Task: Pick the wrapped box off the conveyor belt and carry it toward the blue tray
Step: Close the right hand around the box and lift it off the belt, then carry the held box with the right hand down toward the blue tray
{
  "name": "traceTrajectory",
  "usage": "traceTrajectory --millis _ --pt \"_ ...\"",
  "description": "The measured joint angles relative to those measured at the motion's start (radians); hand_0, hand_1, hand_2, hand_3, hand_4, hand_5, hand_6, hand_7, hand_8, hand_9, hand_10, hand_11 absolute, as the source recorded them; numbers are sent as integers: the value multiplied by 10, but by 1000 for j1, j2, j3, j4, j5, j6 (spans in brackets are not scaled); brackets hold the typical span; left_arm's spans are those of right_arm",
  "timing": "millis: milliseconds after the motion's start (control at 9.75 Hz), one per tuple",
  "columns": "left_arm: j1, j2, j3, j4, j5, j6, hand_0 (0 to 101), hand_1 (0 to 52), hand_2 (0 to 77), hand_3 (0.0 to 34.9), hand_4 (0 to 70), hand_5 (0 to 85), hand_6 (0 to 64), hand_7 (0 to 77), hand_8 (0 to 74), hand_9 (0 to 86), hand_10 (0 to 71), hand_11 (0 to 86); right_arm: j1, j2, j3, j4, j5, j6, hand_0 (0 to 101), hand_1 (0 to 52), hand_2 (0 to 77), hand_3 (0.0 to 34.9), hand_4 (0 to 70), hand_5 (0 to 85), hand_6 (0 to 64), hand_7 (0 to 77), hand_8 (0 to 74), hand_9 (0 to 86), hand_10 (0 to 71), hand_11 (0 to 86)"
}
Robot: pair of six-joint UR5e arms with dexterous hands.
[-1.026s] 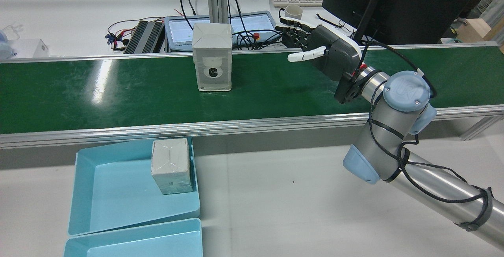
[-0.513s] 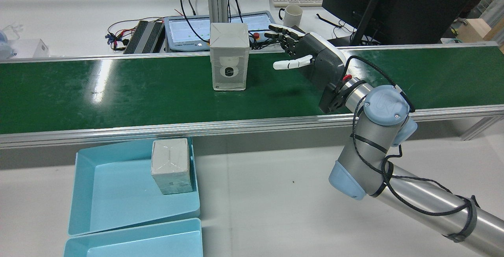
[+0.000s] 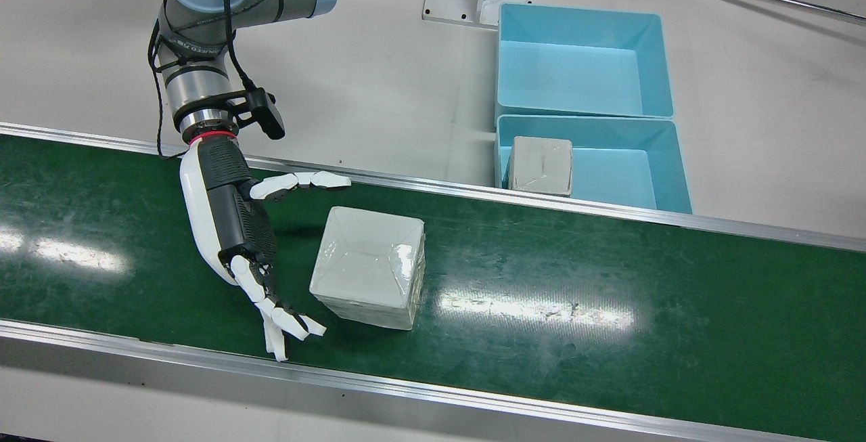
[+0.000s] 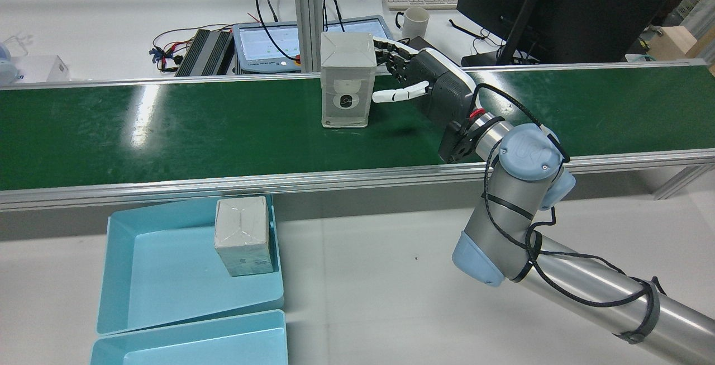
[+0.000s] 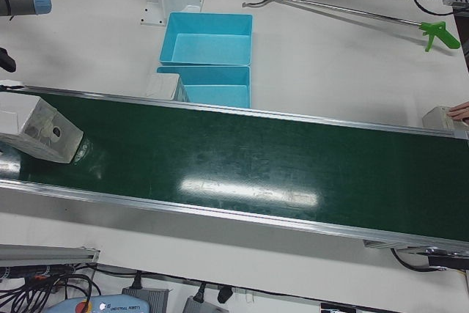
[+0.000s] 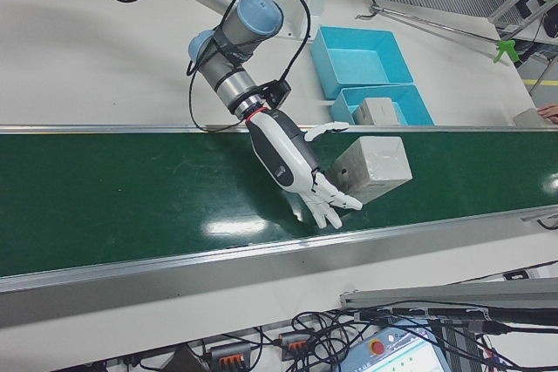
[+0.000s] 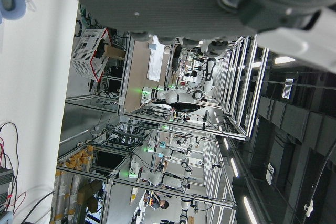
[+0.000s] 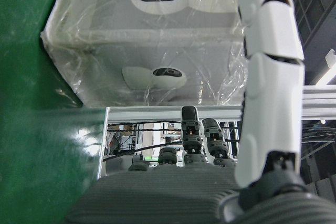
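Note:
The wrapped box (image 3: pixel 369 266) stands upright on the green conveyor belt (image 3: pixel 609 279); it also shows in the rear view (image 4: pixel 347 80) and the right-front view (image 6: pixel 375 167). My right hand (image 3: pixel 233 225) is open and low over the belt right beside it, thumb on the robot's side and fingers (image 8: pixel 268 77) on the far side. The box's edge sits just at the opening between them; I cannot tell if they touch. The blue tray (image 4: pixel 167 264) lies on the table below the belt. Of my left hand the grey palm, fingertips and white thumb show.
A second wrapped box (image 4: pixel 243 235) stands in the blue tray, with another blue tray (image 3: pixel 582 56) next to it. A reach tool with a green handle (image 5: pixel 440 34) lies on the table. A monitor (image 4: pixel 547 7) and a mug (image 4: pixel 416 18) stand behind the belt.
In the rear view the box has moved right along the belt. My right hand has moved left and lower, so the gap between them has closed.

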Motion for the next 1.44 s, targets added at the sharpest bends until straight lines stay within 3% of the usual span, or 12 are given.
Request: traceTrajectory --millis 513,615,718,821,923,1026,1231,1333,1436 --pt "0 0 0 0 0 0 0 0 5 0 5 11 0 5 5 0 0 5 -2 36 -42 -1 1 -8 477 153 164 31 87 136 55 180 27 44 0 11" --pt "0 0 0 0 0 0 0 0 5 0 5 11 0 5 5 0 0 5 -2 43 -47 -3 4 -9 486 196 191 54 93 158 65 213 33 71 0 11" --pt "0 0 0 0 0 0 0 0 5 0 5 11 5 5 5 5 5 5 -2 48 -51 -6 12 -9 486 196 191 54 93 158 65 213 33 71 0 11" --pt "0 0 0 0 0 0 0 0 5 0 5 11 5 5 5 5 5 5 -2 50 -52 -10 18 -10 574 185 311 0 245 344 202 365 218 305 131 11" --pt "0 0 0 0 0 0 0 0 5 0 0 11 5 5 5 5 0 0 -2 50 -52 -16 23 -10 574 185 311 0 245 344 202 365 218 305 131 11" --pt "0 0 0 0 0 0 0 0 5 0 0 11 5 5 5 0 5 0 -1 50 -49 -23 28 -10 516 147 327 0 273 376 235 398 322 376 295 54" --pt "0 0 0 0 0 0 0 0 11 0 5 11 5 5 5 0 5 5 13 51 2 -55 31 -11 516 147 327 0 273 376 235 398 322 376 295 54" --pt "0 0 0 0 0 0 0 0 5 0 5 11 5 5 5 0 5 5 21 51 55 -92 32 -15 469 147 327 0 235 464 289 453 415 464 458 251" --pt "0 0 0 0 0 0 0 0 11 0 5 11 5 5 5 0 5 0 22 57 120 -131 33 -30 464 147 327 0 235 480 311 480 447 507 529 333"
